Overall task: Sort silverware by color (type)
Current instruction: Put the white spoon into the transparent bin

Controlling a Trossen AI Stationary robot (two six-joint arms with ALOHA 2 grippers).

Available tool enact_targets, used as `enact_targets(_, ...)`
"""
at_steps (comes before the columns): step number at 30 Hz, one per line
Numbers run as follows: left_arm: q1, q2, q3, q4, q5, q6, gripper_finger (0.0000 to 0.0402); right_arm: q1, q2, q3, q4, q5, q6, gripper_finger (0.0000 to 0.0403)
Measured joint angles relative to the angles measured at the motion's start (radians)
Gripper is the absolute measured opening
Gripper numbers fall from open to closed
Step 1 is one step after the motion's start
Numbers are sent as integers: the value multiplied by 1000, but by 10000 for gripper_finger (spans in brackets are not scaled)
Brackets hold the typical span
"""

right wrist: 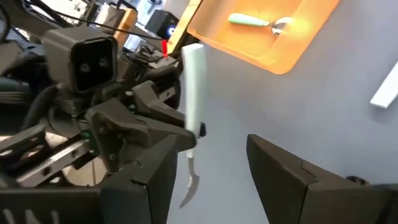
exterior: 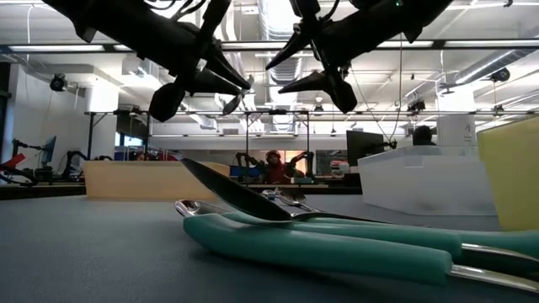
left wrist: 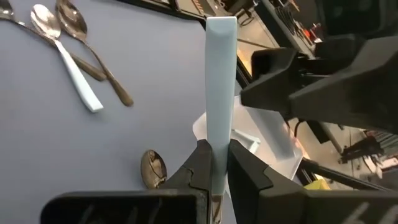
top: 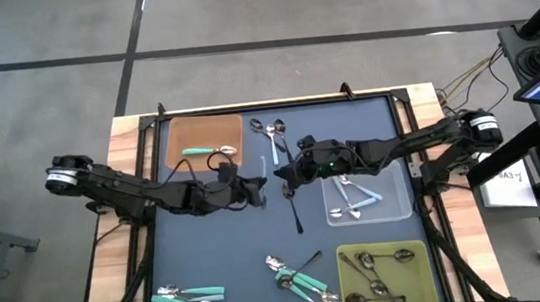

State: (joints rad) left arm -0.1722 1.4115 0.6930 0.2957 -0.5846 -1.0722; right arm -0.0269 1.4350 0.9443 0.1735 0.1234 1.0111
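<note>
Light-blue-handled spoon (left wrist: 221, 87) up in mid-air over the middle of the bench (top: 229, 241), pinched tight low on its handle by the left hand (left wrist: 214, 163), bowl end hanging down, handle standing upright. Facing it, just beside, the right hand (top: 290, 176), fingers part open just short of the handle, not touching, gripping nothing. Both hands raised clear of the dark mat.

Elsewhere, plenty of cutlery laid out. One teal-handled spoon (top: 208, 151) in the orange tray (top: 176, 133) at the far left. Light-blue spoons (top: 358, 200) in the clear tray (top: 397, 208) right of centre. Dark metal spoons (top: 375, 271) in the yellow-green tray (top: 421, 291) at the near right corner. Loose on the mat: a small cluster with one light-blue handle (top: 270, 136) at the far edge, a dark spoon (top: 294, 209) lying below the hands, a teal heap (top: 302, 280) near the front centre, more teal pieces (top: 187, 299) at the near left.
</note>
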Motion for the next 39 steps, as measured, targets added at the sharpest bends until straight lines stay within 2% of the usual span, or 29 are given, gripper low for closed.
enact_targets(4,0,11,0,25,4,-28,11,0,-1,0,17,0,9,183)
enact_targets(8,0,43,0,117,51,-31,11,0,5,0,26,6,11,183)
enact_targets(15,-1,102,0,229,56,-49,11,0,5,0,26,8,0,183)
enact_targets(18,-1,124,0,304,98,-29,11,0,5,0,26,9,-7,183)
enact_targets(22,-2,146,1,315,101,-34,11,0,5,0,26,10,-25,179)
enact_targets(26,-1,151,1,361,102,-11,11,0,5,0,23,10,-29,150)
enact_targets(34,0,152,0,396,106,40,11,0,2,2,32,6,-39,43)
enact_targets(37,0,152,0,400,104,42,14,0,2,2,35,7,-45,40)
enact_targets(39,0,152,0,403,104,39,34,0,1,2,36,7,-51,34)
